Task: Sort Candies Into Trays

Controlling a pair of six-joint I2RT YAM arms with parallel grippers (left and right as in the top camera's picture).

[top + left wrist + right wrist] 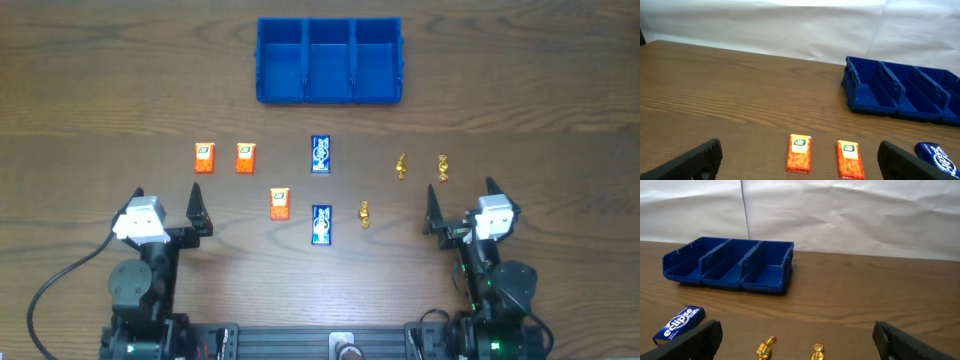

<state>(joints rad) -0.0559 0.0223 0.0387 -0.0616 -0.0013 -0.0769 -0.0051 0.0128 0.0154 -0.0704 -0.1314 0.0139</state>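
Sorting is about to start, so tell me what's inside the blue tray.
Nothing: from above, all three compartments of the blue tray show bare floors. In the wrist views its walls cover part of those floors.

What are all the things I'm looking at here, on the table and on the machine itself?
tray: one, blue, three empty compartments, far middle of the table
orange candy boxes: three, orange, left of centre; two side by side, one nearer the arms
blue candy packs: two, blue, centre, one behind the other
wrapped candies: three, gold, right of centre
table: one, brown wood, under everything
backdrop: one, white, behind the table
left tool: one, black, open, near left, holding nothing
right tool: one, black, open, near right, holding nothing
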